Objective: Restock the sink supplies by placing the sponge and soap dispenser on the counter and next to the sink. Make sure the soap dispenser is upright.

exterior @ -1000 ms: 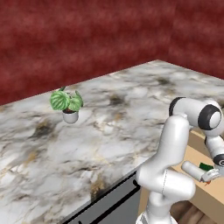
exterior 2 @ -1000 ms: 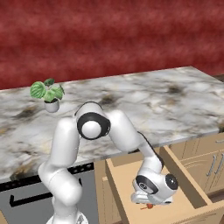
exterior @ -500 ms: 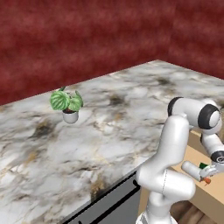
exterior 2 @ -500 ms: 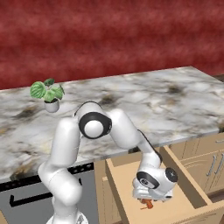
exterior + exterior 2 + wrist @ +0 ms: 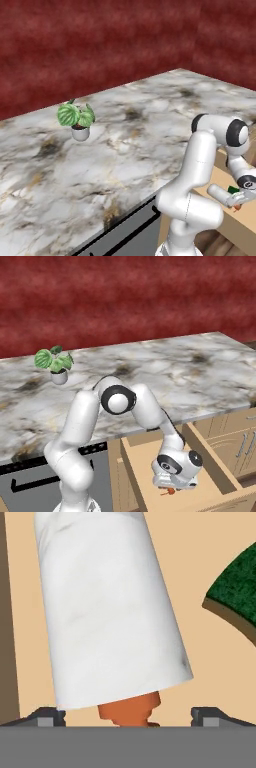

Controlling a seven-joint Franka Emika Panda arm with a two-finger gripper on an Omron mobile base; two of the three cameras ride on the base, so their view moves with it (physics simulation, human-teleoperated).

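1. The soap dispenser [image 5: 107, 607] lies on the floor of an open wooden drawer [image 5: 145, 476], its orange pump top [image 5: 131, 710] nearest the hand and its smooth whitish cylindrical body running away from it.
2. In the hand view the two dark fingers [image 5: 48, 717] stand wide apart, one on each side of the pump top, and they grip nothing; whether they touch the bottle I cannot tell.
3. The sponge [image 5: 236, 592] is a flat block with a rough dark green top and a thin brown edge, lying on the drawer floor just beside the bottle, apart from it.
4. From the left base view a bit of green sponge [image 5: 233, 190] and orange pump [image 5: 237, 207] show next to the white hand, low at the right.
5. From the right base view the gripper [image 5: 170, 488] reaches down into the drawer, with the orange tip [image 5: 170, 491] just under it.
6. The drawer is light plain wood and stands pulled out below the desk [image 5: 165, 376], a white-grey marble slab with brown and dark veins.
7. A leafy green plant in a small white pot [image 5: 56, 363] stands far back on the left of the desk, well apart from the drawer.
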